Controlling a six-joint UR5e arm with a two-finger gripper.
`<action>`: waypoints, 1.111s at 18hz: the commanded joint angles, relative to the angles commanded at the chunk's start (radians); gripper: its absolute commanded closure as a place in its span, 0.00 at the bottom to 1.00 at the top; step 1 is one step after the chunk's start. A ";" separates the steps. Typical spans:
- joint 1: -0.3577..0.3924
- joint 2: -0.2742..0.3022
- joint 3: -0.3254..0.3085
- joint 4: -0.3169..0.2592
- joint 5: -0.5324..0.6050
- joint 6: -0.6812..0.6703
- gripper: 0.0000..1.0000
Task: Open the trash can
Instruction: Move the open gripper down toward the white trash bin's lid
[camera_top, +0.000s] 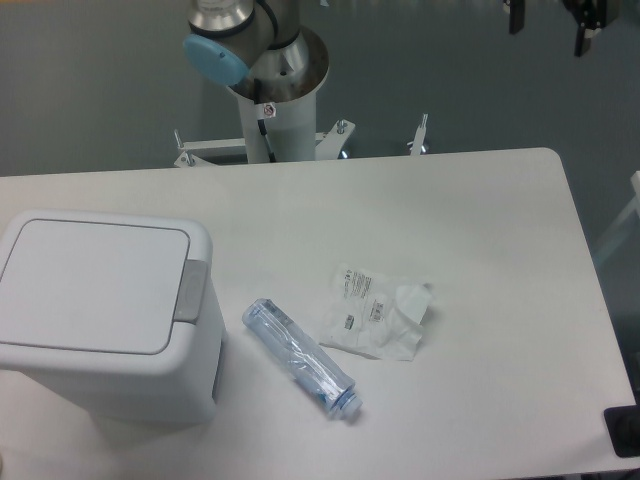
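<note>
Judging by its stiff, light plastic, the trash can (105, 345) opens by pressing the grey tab (192, 291); the gripper (548, 18) fingers look spread

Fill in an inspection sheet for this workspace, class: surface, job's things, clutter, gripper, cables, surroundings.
Surface: white table.
Job's things: trash can at left, lid shut, grey push-button tab on its right rim.
Clutter: clear plastic bottle lying flat; crumpled white wrapper beside it, apart from the can.
Gripper: gripper at the top edge, far from the can, fingers apart, empty.
Cables: black cable on the robot arm and pedestal, behind the table.
Surroundings: robot pedestal behind the table; grey floor.
</note>
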 joint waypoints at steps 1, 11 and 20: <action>0.000 0.002 -0.002 0.000 0.000 -0.008 0.00; -0.222 -0.043 0.000 0.080 -0.124 -0.648 0.00; -0.438 -0.078 -0.008 0.230 -0.213 -1.336 0.00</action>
